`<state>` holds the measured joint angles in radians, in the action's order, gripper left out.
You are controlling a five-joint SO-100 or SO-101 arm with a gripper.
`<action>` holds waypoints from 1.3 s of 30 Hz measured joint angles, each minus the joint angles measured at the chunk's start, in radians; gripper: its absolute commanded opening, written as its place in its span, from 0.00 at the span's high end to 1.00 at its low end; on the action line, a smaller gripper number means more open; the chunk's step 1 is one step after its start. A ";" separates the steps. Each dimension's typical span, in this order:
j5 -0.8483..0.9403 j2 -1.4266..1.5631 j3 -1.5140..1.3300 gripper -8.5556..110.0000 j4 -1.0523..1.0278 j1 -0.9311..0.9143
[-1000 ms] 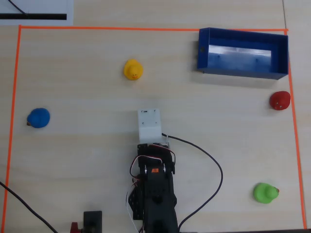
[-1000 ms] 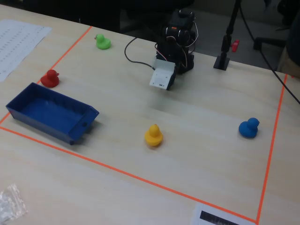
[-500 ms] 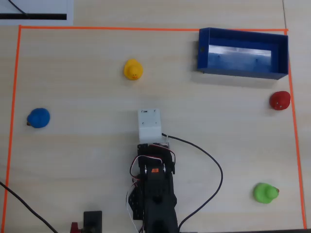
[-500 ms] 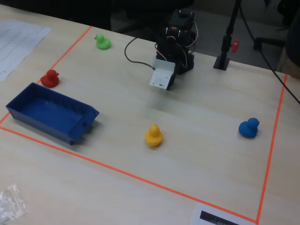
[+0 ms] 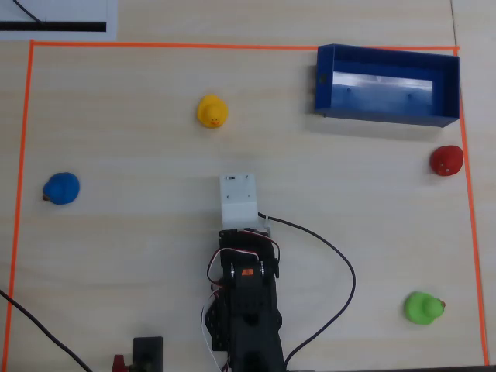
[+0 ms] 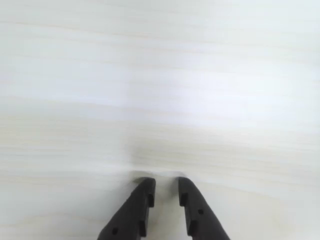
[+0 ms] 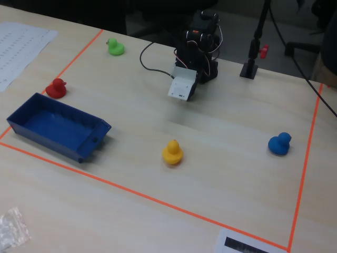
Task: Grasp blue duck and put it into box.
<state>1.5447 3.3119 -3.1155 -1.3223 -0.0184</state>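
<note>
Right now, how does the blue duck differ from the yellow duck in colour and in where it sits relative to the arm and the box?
The blue duck is bright blue; the yellow duck is yellow. In the overhead view the blue duck sits far left near the orange tape, while the yellow duck lies nearer the middle, closer to the box. The yellow duck is also nearer the gripper. Both look alike in size and shape, and both rest untouched on the table.
</note>
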 measured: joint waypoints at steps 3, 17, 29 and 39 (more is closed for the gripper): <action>0.000 0.000 0.000 0.91 0.000 0.000; 0.000 0.000 0.000 0.91 0.000 0.000; 0.000 0.000 0.000 0.93 0.000 0.000; 0.094 -0.186 0.141 0.75 0.032 0.206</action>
<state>1.6383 3.1263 -2.9744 -1.2901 0.1871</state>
